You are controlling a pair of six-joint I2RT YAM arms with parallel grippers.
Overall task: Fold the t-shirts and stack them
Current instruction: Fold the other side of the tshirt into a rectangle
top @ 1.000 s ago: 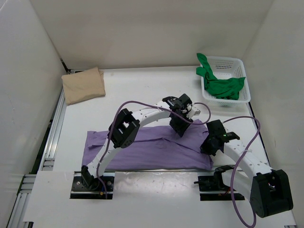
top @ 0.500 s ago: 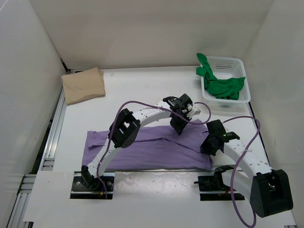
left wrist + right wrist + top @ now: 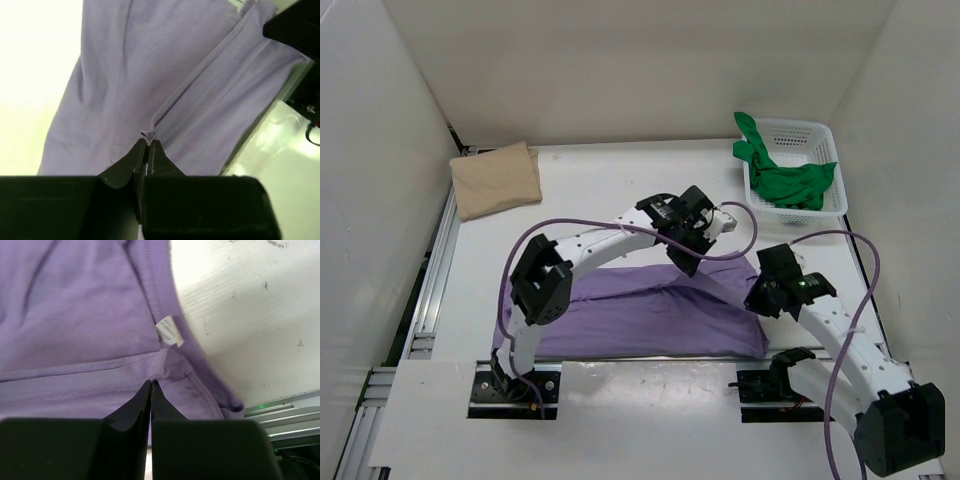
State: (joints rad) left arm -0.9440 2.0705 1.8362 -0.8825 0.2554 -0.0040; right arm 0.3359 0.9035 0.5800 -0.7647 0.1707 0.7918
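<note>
left tool (image 3: 146,145): pinched fully closed on the purple t-shirt (image 3: 640,322). In the left wrist view a little nub of cloth sticks out of the tips, right where a stitched seam (image 3: 200,90) runs away across the fabric.
right tool (image 3: 150,385): also clamped tight on the same shirt, gripping a small bunch of cloth at a stitched edge. A white tag (image 3: 167,333) sits just past the tips.
purple t-shirt: laid out wide across the near part of the worktop (image 3: 610,190), just in front of the arm bases. From the top camera, its far edge runs up to the left tool, and its right end is under the right tool.
tan t-shirt (image 3: 497,179): folded into a neat pad at the far left corner, well apart from both arms.
green t-shirt (image 3: 790,184): bunched up in the basket (image 3: 832,150) at the far right, with one bit hanging over the basket's left rim.
basket: white plastic mesh, sitting on the worktop against the right wall.
arms: both reach over the purple shirt, the left one arcing across to about the middle.
</note>
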